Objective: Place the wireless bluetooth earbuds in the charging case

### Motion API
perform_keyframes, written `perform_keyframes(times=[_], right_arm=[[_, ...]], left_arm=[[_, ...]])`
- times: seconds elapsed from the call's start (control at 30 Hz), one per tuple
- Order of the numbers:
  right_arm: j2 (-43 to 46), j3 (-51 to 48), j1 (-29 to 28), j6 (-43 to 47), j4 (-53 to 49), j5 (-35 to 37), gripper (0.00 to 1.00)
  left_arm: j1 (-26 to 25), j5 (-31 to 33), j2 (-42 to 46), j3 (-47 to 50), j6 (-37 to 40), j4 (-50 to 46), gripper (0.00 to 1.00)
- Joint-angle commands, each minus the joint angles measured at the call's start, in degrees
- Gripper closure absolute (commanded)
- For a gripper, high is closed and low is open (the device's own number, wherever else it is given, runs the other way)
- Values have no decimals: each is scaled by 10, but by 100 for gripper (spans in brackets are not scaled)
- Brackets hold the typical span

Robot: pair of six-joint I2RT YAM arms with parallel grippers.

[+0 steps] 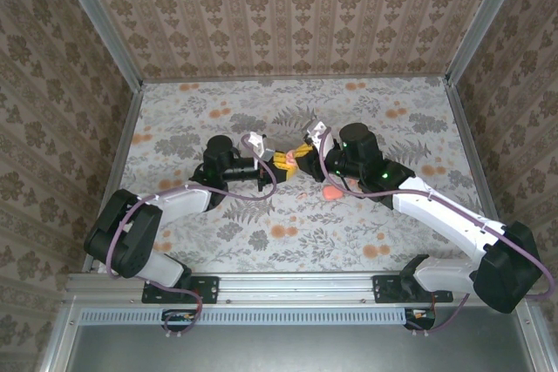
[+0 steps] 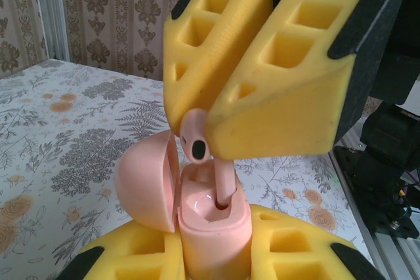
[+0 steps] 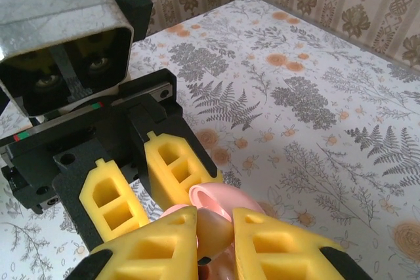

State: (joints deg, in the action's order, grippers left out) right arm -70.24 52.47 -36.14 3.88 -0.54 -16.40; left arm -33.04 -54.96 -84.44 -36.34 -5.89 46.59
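Note:
The pink charging case (image 2: 213, 227) stands upright, and my left gripper (image 2: 213, 257) is shut on its body. Its domed lid (image 2: 144, 185) hangs open to the left. My right gripper (image 2: 200, 129) comes in from above, shut on one of the wireless bluetooth earbuds (image 2: 195, 141). The earbud's stem (image 2: 224, 185) reaches down into a slot of the case. In the right wrist view the right gripper (image 3: 213, 234) pinches the earbud (image 3: 216, 227) just in front of the lid (image 3: 226, 200). From above, the left gripper (image 1: 279, 163) and right gripper (image 1: 302, 156) meet at mid-table.
A small salmon-pink object (image 1: 332, 191) lies on the floral tabletop (image 1: 261, 241) just below the right arm's wrist. Patterned walls and metal rails (image 1: 288, 283) enclose the table. The two arms' yellow fingers (image 3: 174, 168) crowd close together at the centre.

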Motion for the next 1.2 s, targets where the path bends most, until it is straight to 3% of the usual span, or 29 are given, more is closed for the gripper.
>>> perform_keyframes(times=[0.0,0.2,1.17], right_arm=[[-3,15,3,24,-28,-16,83],[-9,19,3,33,-36,-24,82],[17,42,3,-2,-38,-37,60]], left_arm=[[-2,-17,1,-22,-9,12,82],[-2,-22,2,-25,-11,12,82],[-2,-13,1,-19,14,-5,83]])
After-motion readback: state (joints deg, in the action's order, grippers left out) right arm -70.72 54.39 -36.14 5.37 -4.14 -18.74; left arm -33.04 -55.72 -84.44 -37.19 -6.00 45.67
